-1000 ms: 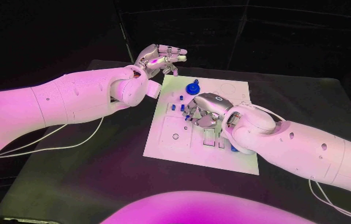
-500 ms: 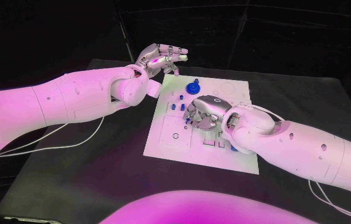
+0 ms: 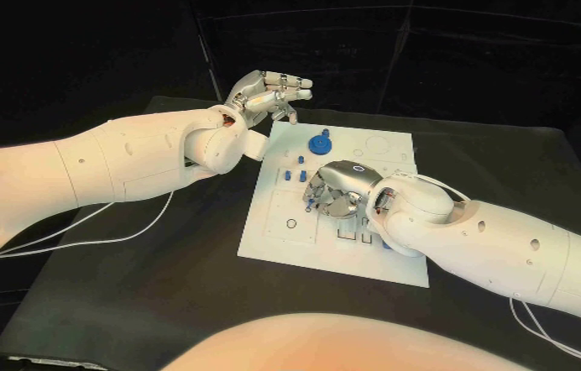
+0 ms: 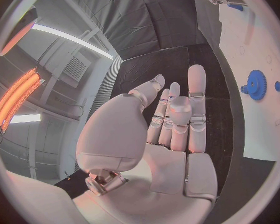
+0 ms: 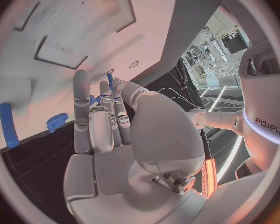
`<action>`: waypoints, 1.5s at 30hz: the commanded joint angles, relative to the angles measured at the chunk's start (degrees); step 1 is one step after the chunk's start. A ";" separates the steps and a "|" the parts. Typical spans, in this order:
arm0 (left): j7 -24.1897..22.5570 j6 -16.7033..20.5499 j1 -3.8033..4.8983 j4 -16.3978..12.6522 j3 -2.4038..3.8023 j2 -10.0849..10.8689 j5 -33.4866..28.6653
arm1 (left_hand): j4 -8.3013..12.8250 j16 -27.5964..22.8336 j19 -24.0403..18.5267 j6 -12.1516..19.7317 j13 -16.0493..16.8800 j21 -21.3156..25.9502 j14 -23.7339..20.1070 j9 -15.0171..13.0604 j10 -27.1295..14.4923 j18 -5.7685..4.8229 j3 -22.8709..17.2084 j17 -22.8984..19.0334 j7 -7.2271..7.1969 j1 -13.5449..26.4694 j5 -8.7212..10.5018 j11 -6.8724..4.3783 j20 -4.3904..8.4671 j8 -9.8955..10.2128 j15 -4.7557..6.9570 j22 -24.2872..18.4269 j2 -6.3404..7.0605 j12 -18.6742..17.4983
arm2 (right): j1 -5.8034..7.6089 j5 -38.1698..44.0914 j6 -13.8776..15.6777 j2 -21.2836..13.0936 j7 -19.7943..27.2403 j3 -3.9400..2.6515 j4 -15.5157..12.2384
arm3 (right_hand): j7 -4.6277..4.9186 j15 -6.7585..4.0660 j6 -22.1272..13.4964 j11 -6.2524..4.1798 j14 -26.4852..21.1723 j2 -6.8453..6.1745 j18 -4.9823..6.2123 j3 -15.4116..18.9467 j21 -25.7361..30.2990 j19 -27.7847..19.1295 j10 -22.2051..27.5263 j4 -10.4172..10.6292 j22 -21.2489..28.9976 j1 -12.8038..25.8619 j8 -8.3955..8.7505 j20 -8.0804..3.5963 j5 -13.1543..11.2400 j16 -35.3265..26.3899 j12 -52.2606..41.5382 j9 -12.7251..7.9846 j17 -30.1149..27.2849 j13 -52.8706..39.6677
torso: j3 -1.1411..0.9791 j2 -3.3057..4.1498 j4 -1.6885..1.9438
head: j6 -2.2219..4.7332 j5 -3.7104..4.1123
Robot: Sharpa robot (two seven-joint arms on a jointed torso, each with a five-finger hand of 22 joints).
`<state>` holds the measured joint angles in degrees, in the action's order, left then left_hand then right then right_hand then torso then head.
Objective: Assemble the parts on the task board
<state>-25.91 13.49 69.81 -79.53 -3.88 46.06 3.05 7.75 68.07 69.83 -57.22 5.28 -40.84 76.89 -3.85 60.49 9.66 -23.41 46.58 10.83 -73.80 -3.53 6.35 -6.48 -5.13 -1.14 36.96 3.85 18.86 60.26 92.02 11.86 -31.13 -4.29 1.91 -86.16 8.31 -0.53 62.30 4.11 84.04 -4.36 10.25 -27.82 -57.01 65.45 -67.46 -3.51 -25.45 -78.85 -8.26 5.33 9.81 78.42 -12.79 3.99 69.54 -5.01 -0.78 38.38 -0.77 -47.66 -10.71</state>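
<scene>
While the right robot hand hovers palm-down over the middle of the task board, fingers curled around a small blue peg pinched at their tips, the step in hand looks like seating that peg. Next it must line up with a hole and go down straight. The left robot hand hangs empty, fingers apart, past the board's far-left corner, near the blue gear.

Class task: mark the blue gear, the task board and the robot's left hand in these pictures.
blue gear (image 3: 320, 144): head view, on its round face.
task board (image 3: 281, 238): head view, on a bare white part near its front left corner.
left hand (image 3: 266, 96): head view, on the palm's middle.
</scene>
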 commanded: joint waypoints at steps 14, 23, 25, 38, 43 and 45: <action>-0.09 -0.81 0.11 0.12 0.03 -0.14 -0.05 | 0.11 0.20 0.21 0.42 0.09 -0.12 0.50 -0.05 -0.38 0.78 0.16 0.00 0.01 -0.35 0.21 -0.09 -0.18 -0.39 0.05 0.10 -0.13 0.22 | -0.06 0.32 -1.38 0.31 0.81 0.21 0.44 | 0.09 -0.29 0.36 -0.07 2.43 0.09 0.30 -0.31 -0.20 -0.10 -0.37 -0.03 -0.04 0.34 0.22 -0.36 0.37 0.15 0.25 0.07 -0.18 0.10 | 0.03 0.01 -0.03 | -0.32 -0.13; -0.02 -0.85 0.11 0.12 0.03 -0.12 -0.05 | 0.11 0.20 0.21 0.42 0.09 -0.12 0.50 -0.05 -0.38 0.78 0.16 0.00 0.01 -0.35 0.21 -0.09 -0.18 -0.39 0.05 0.10 -0.13 0.22 | -0.08 0.30 -1.67 0.53 0.93 0.27 0.68 | 0.09 -0.29 0.38 -0.07 2.42 0.10 0.30 -0.32 -0.21 -0.11 -0.38 -0.03 -0.04 0.36 0.22 -0.36 0.37 0.14 0.25 0.07 -0.20 0.10 | 0.01 0.00 0.01 | -0.54 -0.26; -0.01 -0.85 0.11 0.14 0.03 -0.11 -0.05 | 0.11 0.20 0.21 0.42 0.09 -0.12 0.50 -0.05 -0.38 0.78 0.16 0.00 0.01 -0.35 0.21 -0.09 -0.18 -0.39 0.05 0.10 -0.13 0.22 | -0.09 0.28 -1.75 0.52 0.97 0.30 0.61 | 0.09 -0.29 0.40 -0.07 2.41 0.12 0.30 -0.32 -0.21 -0.12 -0.40 -0.03 -0.05 0.37 0.21 -0.36 0.38 0.13 0.25 0.08 -0.24 0.11 | 0.01 -0.01 -0.02 | -0.54 -0.28; 0.14 -1.01 0.11 0.31 0.03 -0.05 -0.05 | 0.11 0.20 0.21 0.42 0.09 -0.12 0.50 -0.05 -0.38 0.78 0.16 0.00 0.01 -0.35 0.21 -0.09 -0.18 -0.39 0.05 0.10 -0.13 0.22 | -0.16 0.09 -1.27 0.27 1.26 0.50 0.18 | 0.08 -0.29 0.42 -0.08 2.41 0.14 0.30 -0.33 -0.22 -0.12 -0.42 -0.04 -0.04 0.38 0.21 -0.36 0.39 0.11 0.25 0.08 -0.27 0.11 | 0.02 -0.03 0.01 | -0.56 -0.13; 0.14 -1.06 0.11 0.34 0.03 -0.09 -0.05 | 0.08 0.22 0.20 0.50 0.10 -0.13 0.48 -0.05 -0.50 0.78 0.21 -0.07 0.03 -0.31 0.21 -0.07 -0.21 -0.46 0.03 0.11 -0.15 0.35 | -0.21 0.05 -0.77 0.27 1.40 0.52 0.09 | 0.07 -0.29 0.46 -0.08 2.39 0.19 0.31 -0.34 -0.22 -0.14 -0.46 -0.04 -0.04 0.40 0.20 -0.35 0.40 0.09 0.24 0.09 -0.33 0.12 | 0.00 -0.01 -0.02 | -0.54 -0.16; 0.14 -1.08 0.11 0.34 0.03 -0.10 -0.05 | 0.08 0.23 0.20 0.52 0.10 -0.14 0.47 -0.05 -0.53 0.78 0.23 -0.08 0.03 -0.30 0.21 -0.07 -0.21 -0.48 0.02 0.11 -0.16 0.38 | -0.23 0.03 -0.62 0.28 1.42 0.52 0.12 | 0.07 -0.29 0.46 -0.08 2.39 0.19 0.31 -0.34 -0.22 -0.14 -0.46 -0.04 -0.04 0.40 0.20 -0.35 0.40 0.09 0.24 0.09 -0.33 0.12 | 0.00 -0.01 -0.02 | -0.54 -0.16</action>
<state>-25.65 13.24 69.81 -79.18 -3.88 45.99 3.05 7.75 68.07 69.83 -57.22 5.32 -40.84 76.89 -3.85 60.29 9.65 -23.41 46.57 10.83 -73.80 -3.53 6.14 -6.48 -5.40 -1.13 36.99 3.85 18.86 60.00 92.03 11.17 -30.84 -3.46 2.40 -85.93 8.40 -0.53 62.39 4.11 84.04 -4.36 10.25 -27.81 -57.01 65.45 -67.46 -3.52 -25.46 -78.86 -8.09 5.33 10.02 78.41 -12.79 4.00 69.26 -4.96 -0.77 38.38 -0.81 -48.21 -10.85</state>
